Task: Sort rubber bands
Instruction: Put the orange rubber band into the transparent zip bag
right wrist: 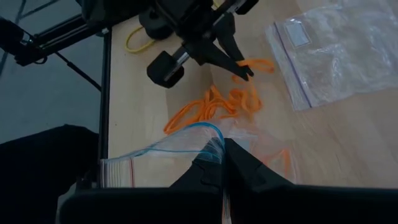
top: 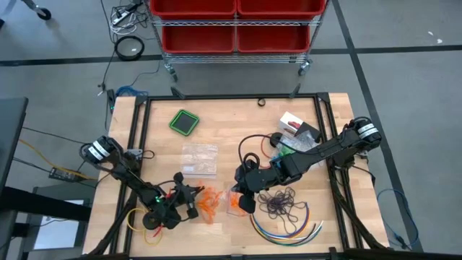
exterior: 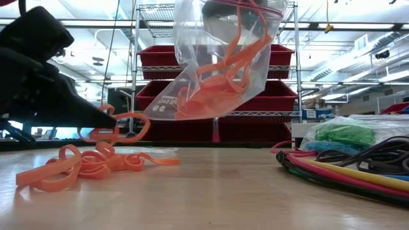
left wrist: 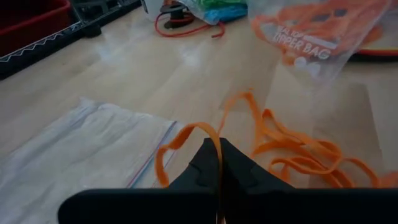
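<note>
Wooden table (top: 231, 137) carries everything, and the move ahead turns on the gap between the two claws near its front edge. Right claw (top: 240, 193) is pinched tight on the rim of a clear zip bag (exterior: 220, 61), which hangs above the table with a few orange bands already inside. Left claw (top: 189, 193) is closed on one orange band (left wrist: 186, 140), lifted just clear of the wood. From that claw the bag lies to its right and higher, near but not touching, so I judge the band must travel sideways and up to reach it. Whether the bag's mouth is open enough to take it cannot be told. The held band loops out ahead of the left fingertips, its long axis running roughly toward the bag. The loose orange pile (top: 211, 202) lies on the table between the two claws, just beside the left one, which is the nearer arm for it. Dark bands (top: 283, 202) lie in a loose tangle on the right claw's far side, green ones (exterior: 345, 134) bagged farther back.
</note>
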Available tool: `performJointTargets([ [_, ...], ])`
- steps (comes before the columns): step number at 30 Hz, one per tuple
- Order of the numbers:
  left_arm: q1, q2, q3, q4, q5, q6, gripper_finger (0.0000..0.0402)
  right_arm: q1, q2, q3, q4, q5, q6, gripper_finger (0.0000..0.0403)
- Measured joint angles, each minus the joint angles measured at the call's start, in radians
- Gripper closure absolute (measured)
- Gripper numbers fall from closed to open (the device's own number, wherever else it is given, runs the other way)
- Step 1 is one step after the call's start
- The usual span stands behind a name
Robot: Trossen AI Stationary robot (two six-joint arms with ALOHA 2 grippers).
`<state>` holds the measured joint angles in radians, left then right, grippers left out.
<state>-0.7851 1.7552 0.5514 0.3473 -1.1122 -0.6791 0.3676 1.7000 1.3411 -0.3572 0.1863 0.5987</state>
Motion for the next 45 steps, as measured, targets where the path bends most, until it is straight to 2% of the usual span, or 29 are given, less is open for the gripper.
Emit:
performJointTargets([
  [10, 0.000, 0.000, 0.000, 0.033, 0.003, 0.050, 0.0394, 0.000, 0.000, 0.000, 0.002, 0.000, 0.000, 0.0403],
  [22, 0.000, 0.000, 0.000, 0.076, 0.003, 0.091, 0.0332, 0.000, 0.000, 0.000, 0.003, 0.005, -0.016, 0.0403],
  [36, 0.000, 0.000, 0.000, 0.079, 0.009, 0.091, 0.0325, 0.000, 0.000, 0.000, 0.003, 0.002, -0.008, 0.0403],
  [45, 0.000, 0.001, 0.000, 0.093, 0.020, 0.077, 0.0276, 0.000, 0.000, 0.000, 0.003, 0.000, -0.007, 0.0403],
])
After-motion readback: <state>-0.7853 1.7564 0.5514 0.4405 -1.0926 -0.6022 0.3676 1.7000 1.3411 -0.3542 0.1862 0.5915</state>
